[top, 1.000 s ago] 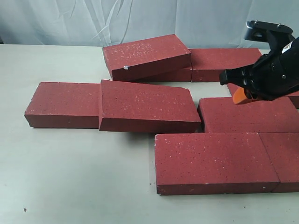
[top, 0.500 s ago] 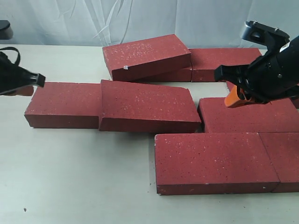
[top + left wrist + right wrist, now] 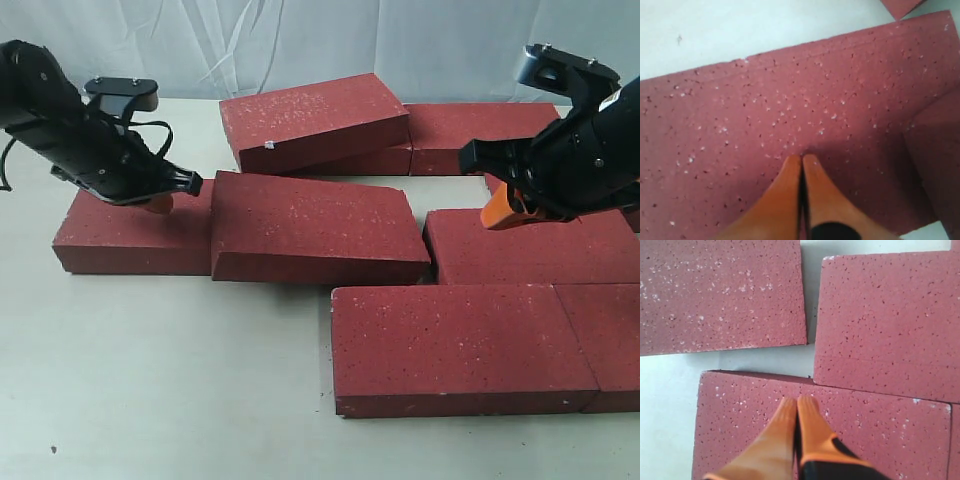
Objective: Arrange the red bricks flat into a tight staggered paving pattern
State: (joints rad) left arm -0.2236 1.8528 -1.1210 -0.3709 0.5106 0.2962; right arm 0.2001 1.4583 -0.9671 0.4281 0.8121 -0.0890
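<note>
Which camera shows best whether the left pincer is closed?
Left wrist view: the left pincer has its orange tips pressed together over a red brick. The exterior view shows only its side; the right wrist view misses it.

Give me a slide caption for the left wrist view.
Left gripper, shut, over a speckled red brick.

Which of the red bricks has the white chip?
The tilted brick at the back of the exterior view, propped on a second brick; the chip sits on its front face near the left corner.

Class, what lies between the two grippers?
One tilted red brick, one end resting on the flat brick below the left gripper; the exterior view shows this.
</note>
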